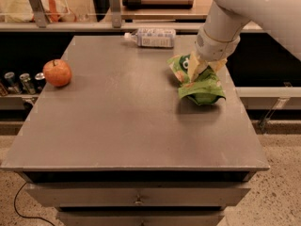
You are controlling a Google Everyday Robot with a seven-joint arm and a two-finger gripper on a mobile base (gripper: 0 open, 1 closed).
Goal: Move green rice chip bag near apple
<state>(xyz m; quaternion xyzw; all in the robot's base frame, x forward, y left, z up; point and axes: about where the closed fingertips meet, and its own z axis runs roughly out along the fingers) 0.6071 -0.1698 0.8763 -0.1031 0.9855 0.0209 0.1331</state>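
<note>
The green rice chip bag is at the right side of the grey table, crumpled, with a shadow beneath it. My gripper comes down from the white arm at the upper right. Its pale yellow fingers are closed on the top of the bag. The apple, red-orange with a short stem, sits near the table's left edge, far from the bag.
A white-and-blue labelled plastic bottle lies on its side at the table's back edge, just behind the bag. Several cans stand on a lower shelf left of the table. A counter with racks runs behind.
</note>
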